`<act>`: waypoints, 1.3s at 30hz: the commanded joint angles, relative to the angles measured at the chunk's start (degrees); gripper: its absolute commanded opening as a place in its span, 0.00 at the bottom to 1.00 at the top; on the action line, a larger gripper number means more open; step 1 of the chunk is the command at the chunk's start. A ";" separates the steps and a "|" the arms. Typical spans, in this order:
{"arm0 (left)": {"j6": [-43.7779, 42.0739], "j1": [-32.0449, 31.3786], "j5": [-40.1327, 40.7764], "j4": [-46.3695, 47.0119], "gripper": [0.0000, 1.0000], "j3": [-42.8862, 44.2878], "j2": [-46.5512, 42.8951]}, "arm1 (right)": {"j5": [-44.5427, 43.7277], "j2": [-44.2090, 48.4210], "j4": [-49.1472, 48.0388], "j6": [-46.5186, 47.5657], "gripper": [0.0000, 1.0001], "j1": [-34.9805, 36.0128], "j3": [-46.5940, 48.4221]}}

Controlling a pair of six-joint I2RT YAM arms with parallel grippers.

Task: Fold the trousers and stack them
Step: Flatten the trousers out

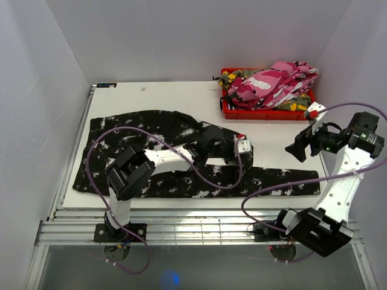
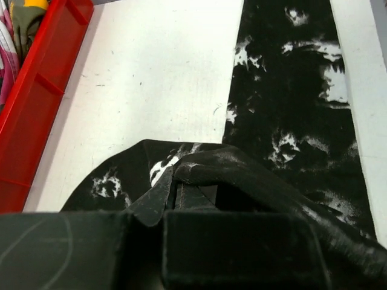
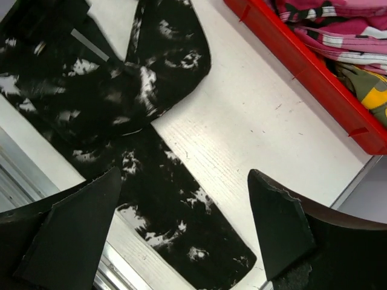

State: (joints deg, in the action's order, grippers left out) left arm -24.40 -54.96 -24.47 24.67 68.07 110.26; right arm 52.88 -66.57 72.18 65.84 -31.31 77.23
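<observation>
While my left end effector (image 2: pixel 175 184) pinches shut on a fold of the black trousers (image 1: pixel 136 130) spread along the tabletop's (image 1: pixel 181 96) near edge, I should draw it over slowly and level, my right end effector (image 1: pixel 300 147) wide open, empty.

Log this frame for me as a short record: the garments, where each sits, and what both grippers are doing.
on table: black soft trousers with white splotches, spread on the white tabletop, one leg along the near edge
in bin: pink-white camouflage trousers heaped with green-yellow camouflage trousers in the red plastic bin, far right
left gripper: shut on a raised fold of the black trousers
right gripper: open, holding nothing, raised above the table's right side
folded stack: none visible
</observation>
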 commanded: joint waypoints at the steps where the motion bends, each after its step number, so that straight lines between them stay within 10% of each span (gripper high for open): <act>1: 5.68 1.43 -5.94 -15.94 0.00 9.07 -1.81 | -1.82 3.54 2.96 12.64 0.90 0.81 -4.53; 10: 27.02 6.27 -12.10 -40.82 0.00 43.14 17.59 | 6.26 5.04 1.92 4.66 0.90 3.18 -14.73; 14: 34.06 6.97 -12.79 -45.31 0.00 51.08 23.06 | 5.50 11.25 -13.25 -11.49 0.90 7.73 -22.19; 19: 38.11 7.24 -14.11 -45.23 0.00 51.55 24.13 | -2.77 18.48 -36.54 -27.32 0.90 16.26 -32.12; 39: 56.65 9.17 -4.54 -42.86 0.00 51.81 25.62 | -30.20 15.94 -60.13 -55.11 0.90 37.98 -39.70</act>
State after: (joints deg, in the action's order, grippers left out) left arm 26.76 -46.17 -33.43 -18.85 117.30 137.19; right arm 28.86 -50.76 18.20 16.86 4.99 38.13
